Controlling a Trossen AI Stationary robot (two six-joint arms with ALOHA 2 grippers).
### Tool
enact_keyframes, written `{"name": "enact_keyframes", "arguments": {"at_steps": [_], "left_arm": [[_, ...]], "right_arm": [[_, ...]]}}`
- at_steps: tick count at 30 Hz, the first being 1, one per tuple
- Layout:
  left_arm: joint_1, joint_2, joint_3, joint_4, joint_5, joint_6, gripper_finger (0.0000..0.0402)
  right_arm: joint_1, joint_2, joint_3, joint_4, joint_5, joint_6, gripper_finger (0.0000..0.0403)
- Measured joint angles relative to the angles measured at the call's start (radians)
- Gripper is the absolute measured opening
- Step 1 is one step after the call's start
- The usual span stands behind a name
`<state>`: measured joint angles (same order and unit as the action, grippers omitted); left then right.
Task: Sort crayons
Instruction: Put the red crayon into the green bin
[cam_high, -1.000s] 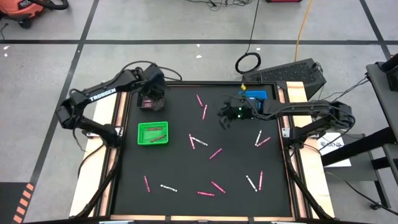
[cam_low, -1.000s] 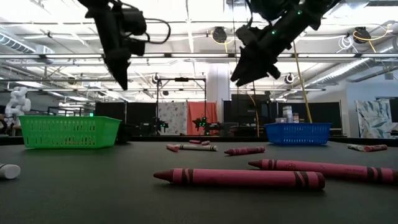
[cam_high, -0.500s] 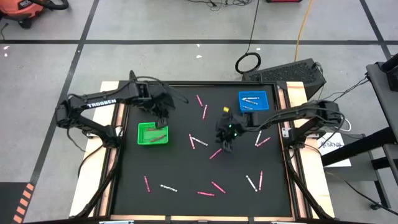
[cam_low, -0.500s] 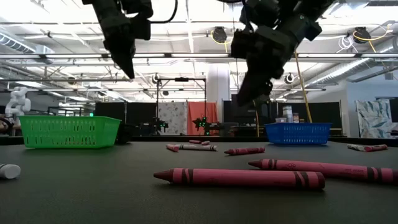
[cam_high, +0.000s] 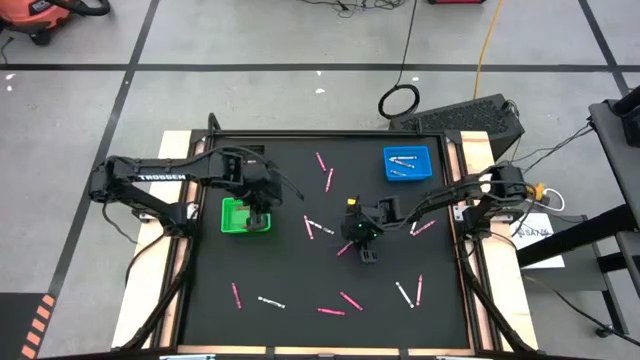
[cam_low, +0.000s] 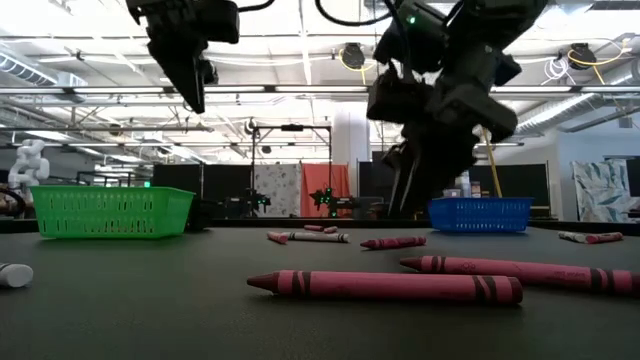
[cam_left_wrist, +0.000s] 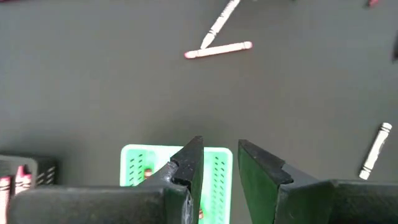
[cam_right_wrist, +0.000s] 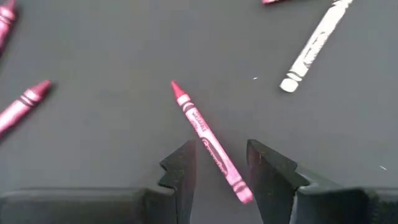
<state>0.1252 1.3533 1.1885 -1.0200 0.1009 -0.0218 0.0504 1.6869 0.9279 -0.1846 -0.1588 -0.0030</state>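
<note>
Step, by guess: picking up pink crayon near tabletop middle. Right tool low over it, fingers spread either side, not pinching yet. Next: drop lower, squeeze. Left tool over green tray at 9 o'clock, fingers apart, nothing held.

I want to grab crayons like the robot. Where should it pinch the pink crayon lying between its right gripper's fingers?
Probably mid-body, from straight above. The pink crayon lies flat on the black table, a thin stick running between the open right gripper fingers, so closing across its paper-wrapped middle should hold it balanced, clear of the pointed tip.
</note>
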Motion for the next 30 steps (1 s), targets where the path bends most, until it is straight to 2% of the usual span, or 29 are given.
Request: {"name": "enact_keyframes", "arguments": {"at_steps": [7, 17, 30], "left_arm": [[-0.043, 0.0, 0.0, 0.0, -0.001, -0.026, 0.0097], [-0.054, 0.0, 0.0, 0.001, -0.003, -0.026, 0.0097], [-0.054, 0.0, 0.0, 0.001, -0.022, -0.025, 0.0097]], "right_arm": [[0.016, 0.073, 0.0, 0.037, 0.001, -0.033, 0.0125], [0.023, 0.095, 0.003, 0.035, 0.005, -0.043, 0.0121], [0.023, 0.098, 0.002, 0.006, 0.005, -0.071, 0.0007]]}}
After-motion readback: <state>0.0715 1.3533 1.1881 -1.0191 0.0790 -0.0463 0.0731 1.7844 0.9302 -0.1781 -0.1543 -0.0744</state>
